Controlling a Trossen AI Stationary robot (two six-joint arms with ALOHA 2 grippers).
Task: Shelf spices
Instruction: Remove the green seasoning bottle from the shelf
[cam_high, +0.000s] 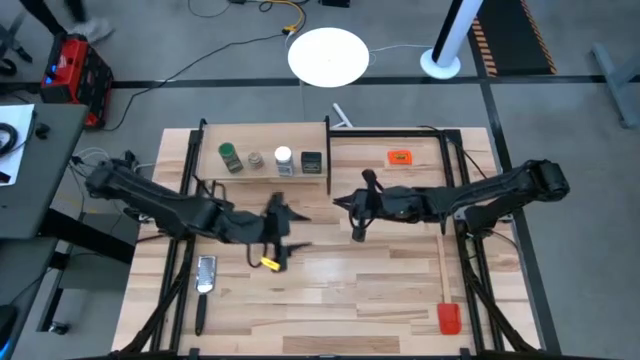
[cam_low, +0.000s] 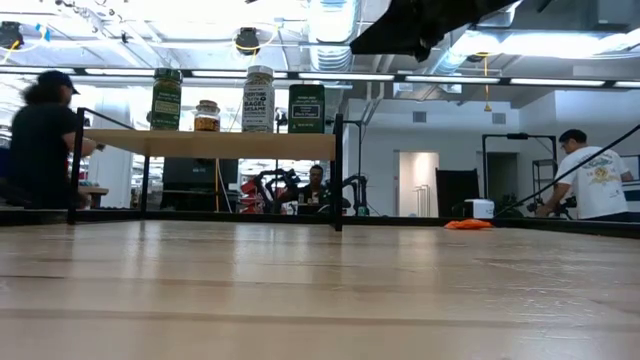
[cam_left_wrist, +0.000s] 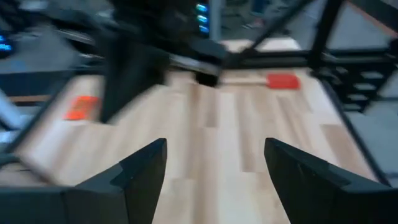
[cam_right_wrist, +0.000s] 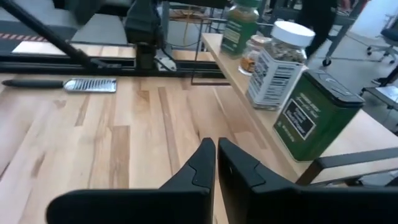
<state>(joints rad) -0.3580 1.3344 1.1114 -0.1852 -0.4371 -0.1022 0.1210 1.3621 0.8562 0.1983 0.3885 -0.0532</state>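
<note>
The shelf (cam_high: 262, 136), a light-wood plank on a thin black frame, stands at the table's far side. Four spices stand upright on its top in a row: a green-lidded jar (cam_high: 231, 157), a brownish jar (cam_high: 256, 160), a clear jar with white lid (cam_high: 283, 160) and a dark green tin (cam_high: 311, 162). The low view shows the same row, with the tin (cam_low: 306, 108) at its right end. My left gripper (cam_high: 292, 228) is open over the mid table, empty. My right gripper (cam_high: 346, 204) is shut and empty, near the shelf's right end; its wrist view shows the tin (cam_right_wrist: 314, 118) close by.
A metal grater (cam_high: 206, 272) lies near the left gripper, which has a small yellow tag on it. A flat orange tag (cam_high: 400, 157) lies far right. A spatula with a red head (cam_high: 448, 318) lies along the right edge. People show beyond the table (cam_low: 45, 140).
</note>
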